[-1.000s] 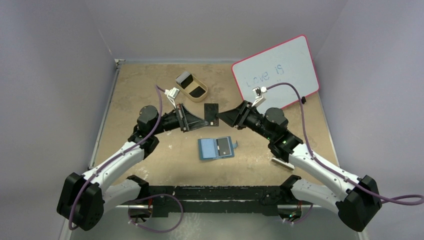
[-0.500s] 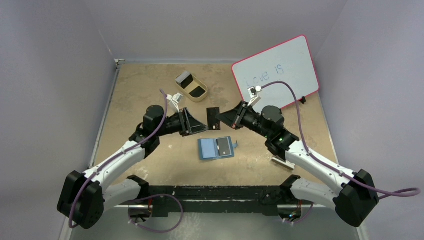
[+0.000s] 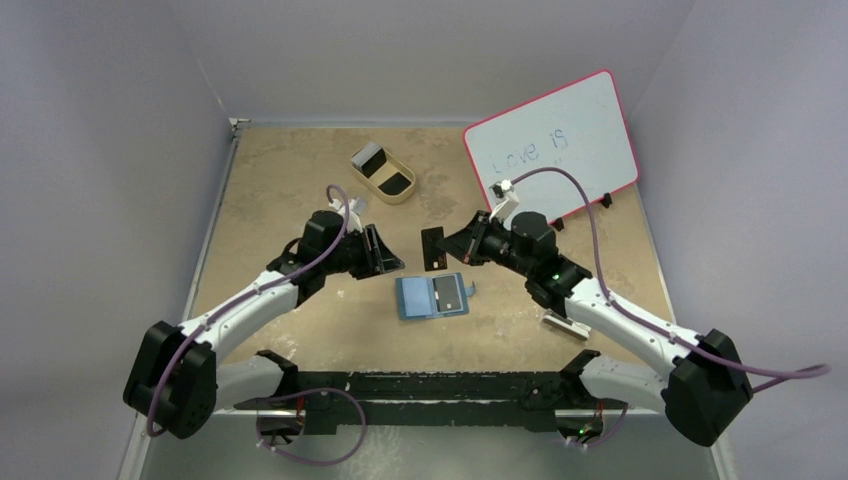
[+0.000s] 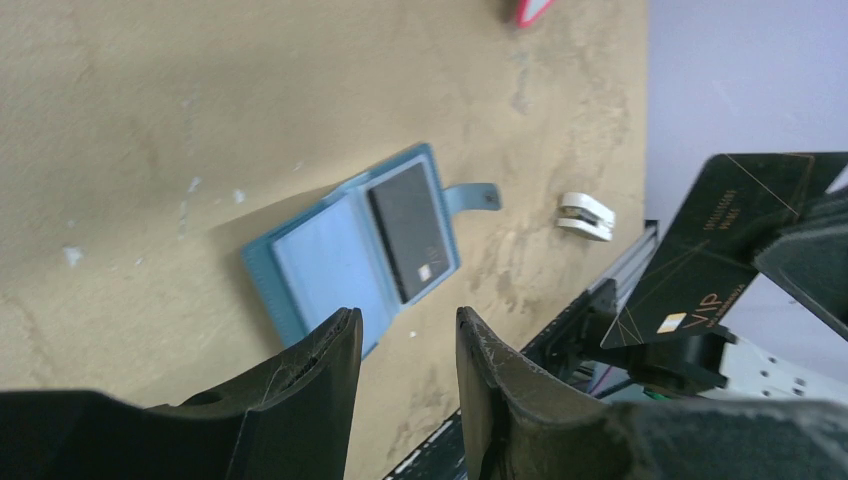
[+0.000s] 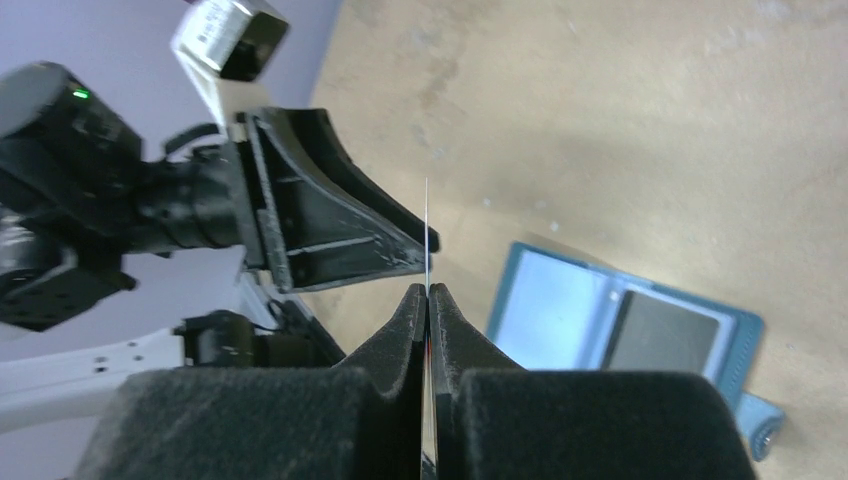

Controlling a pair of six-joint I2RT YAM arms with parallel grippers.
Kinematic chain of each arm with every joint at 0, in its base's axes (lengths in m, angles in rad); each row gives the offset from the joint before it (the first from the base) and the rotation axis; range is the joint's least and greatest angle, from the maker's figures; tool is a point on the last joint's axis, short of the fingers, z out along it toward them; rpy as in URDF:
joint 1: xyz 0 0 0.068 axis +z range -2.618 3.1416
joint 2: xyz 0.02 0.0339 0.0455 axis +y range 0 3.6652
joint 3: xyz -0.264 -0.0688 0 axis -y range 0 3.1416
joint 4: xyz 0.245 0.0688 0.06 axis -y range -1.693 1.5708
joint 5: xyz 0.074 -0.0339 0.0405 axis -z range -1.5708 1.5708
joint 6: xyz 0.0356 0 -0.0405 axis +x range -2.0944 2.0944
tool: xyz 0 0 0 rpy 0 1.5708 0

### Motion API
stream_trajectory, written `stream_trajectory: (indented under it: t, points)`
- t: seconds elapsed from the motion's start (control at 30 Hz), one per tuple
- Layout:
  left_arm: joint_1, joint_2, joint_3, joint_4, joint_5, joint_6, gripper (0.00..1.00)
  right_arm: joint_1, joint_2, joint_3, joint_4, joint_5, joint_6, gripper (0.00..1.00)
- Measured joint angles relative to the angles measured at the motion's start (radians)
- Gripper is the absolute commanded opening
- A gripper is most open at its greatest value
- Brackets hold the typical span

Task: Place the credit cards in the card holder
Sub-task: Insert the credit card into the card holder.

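One table (image 3: 290,180) beneath both arms: left gripper (image 3: 396,262) parted, empty; right gripper (image 3: 447,247) clamped on a black card (image 3: 432,247) held nearly flat; card holder (image 3: 415,298) lies open below them, a dark card (image 3: 452,293) in its right pocket

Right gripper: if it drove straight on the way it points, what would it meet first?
Likely the left gripper, whose open fingers face it just past the black card that the right gripper pinches; depth is unclear.

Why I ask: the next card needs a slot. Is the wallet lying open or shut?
Open. The wallet lies spread flat, both inner halves facing up, a dark card in one half.
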Motion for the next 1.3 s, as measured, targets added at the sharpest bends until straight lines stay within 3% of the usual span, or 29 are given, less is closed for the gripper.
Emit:
stream_trajectory:
  t: [0.13,0.33,0.7,1.0,1.1,1.3]
  points:
    - [0.000,0.041,-0.051,0.010,-0.010,0.005,0.47,-0.007,0.105,-0.054,0.018,-0.020,-0.010,0.00]
    - [0.000,0.070,-0.121,0.033,-0.024,0.004,0.47,-0.028,0.204,-0.122,0.075,-0.072,-0.017,0.00]
    - [-0.001,0.113,-0.214,0.214,-0.023,-0.067,0.38,-0.092,0.298,-0.153,0.203,-0.167,-0.026,0.00]
    - [-0.008,0.165,-0.243,0.328,-0.016,-0.109,0.36,-0.105,0.356,-0.187,0.290,-0.203,-0.016,0.00]
    - [-0.011,0.177,-0.253,0.367,-0.013,-0.127,0.32,-0.105,0.366,-0.201,0.310,-0.204,-0.010,0.00]
    - [-0.022,0.214,-0.274,0.437,-0.005,-0.156,0.12,-0.105,0.378,-0.211,0.346,-0.222,0.002,0.00]
